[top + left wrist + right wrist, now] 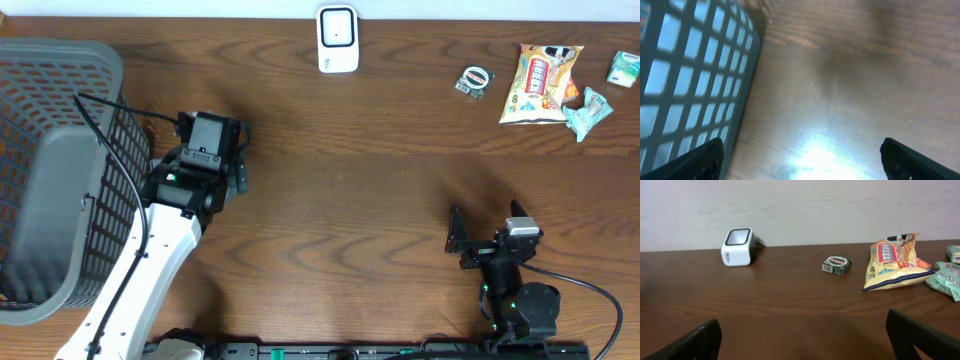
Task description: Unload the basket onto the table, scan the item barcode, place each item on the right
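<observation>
Left claw [800, 160] gapes empty, blurred basket [690, 75] cut off at its left; right claw [802, 340] gapes empty, teal packet [945, 279] cropped ahead-right.

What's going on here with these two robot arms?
Nothing is held yet. The left end effector, beside the grey basket, and the right end effector are both open and empty. The white scanner stands at the far edge of the table; the snack bag and small packets lie untouched to its right.

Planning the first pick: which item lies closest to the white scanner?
The small dark green pack with a white ring on top; the yellow snack bag and teal packets lie farther right.
</observation>
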Controlling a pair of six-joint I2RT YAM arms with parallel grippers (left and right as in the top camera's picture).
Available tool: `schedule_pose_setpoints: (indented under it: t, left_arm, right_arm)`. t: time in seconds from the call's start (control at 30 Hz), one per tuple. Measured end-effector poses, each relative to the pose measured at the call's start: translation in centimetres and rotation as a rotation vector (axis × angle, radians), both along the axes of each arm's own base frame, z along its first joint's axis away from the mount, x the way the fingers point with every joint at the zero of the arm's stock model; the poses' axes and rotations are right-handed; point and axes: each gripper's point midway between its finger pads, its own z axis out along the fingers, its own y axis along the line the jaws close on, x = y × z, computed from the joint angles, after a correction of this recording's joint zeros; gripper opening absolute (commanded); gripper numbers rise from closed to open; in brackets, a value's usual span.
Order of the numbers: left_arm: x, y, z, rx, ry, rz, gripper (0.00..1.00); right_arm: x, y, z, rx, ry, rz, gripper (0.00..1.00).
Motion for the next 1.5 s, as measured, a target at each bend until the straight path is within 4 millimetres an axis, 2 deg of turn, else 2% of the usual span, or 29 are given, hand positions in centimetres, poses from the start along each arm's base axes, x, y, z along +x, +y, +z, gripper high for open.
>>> schedule_pose_setpoints:
  t: [0.23, 0.37, 0.5, 0.67, 0.87, 1.07, 1.3, 1.5]
  left_arm:
    - [-0.5, 0.1, 1.3, -0.012, -0.039, -0.002, 0.97]
    - [-0.8, -0.5, 1.5, -0.054, -0.053, -0.019, 0.98]
    - [-0.1, -1.9, 1.2, -0.120, -0.111, -0.081, 0.98]
    - [0.8, -4.3, 0.3, -0.186, -0.215, -0.258, 0.98]
    - [-0.6, -6.2, 0.0, -0.246, -0.328, -0.415, 0.98]
    - [-2.1, -5.7, 0.6, -0.250, -0.445, -0.451, 0.98]
    - [-3.8, -4.4, 0.0, -0.255, -0.605, -0.441, 0.97]
    - [-4.8, -4.2, 1.5, -0.251, -0.787, -0.461, 0.98]
  right_arm:
    - [0.0, 0.0, 0.0, 0.000, 0.000, 0.000, 0.99]
    - [0.0, 0.0, 0.0, 0.000, 0.000, 0.000, 0.99]
    - [0.0, 0.0, 0.0, 0.000, 0.000, 0.000, 0.99]
    - [0.0, 0.0, 0.0, 0.000, 0.000, 0.000, 0.99]
    - [0.0, 0.0, 0.0, 0.000, 0.000, 0.000, 0.99]
    - [0.0, 0.0, 0.0, 0.000, 0.000, 0.000, 0.99]
    - [0.0, 0.0, 0.0, 0.000, 0.001, 0.000, 0.99]
    - [0.0, 0.0, 0.0, 0.000, 0.000, 0.000, 0.99]
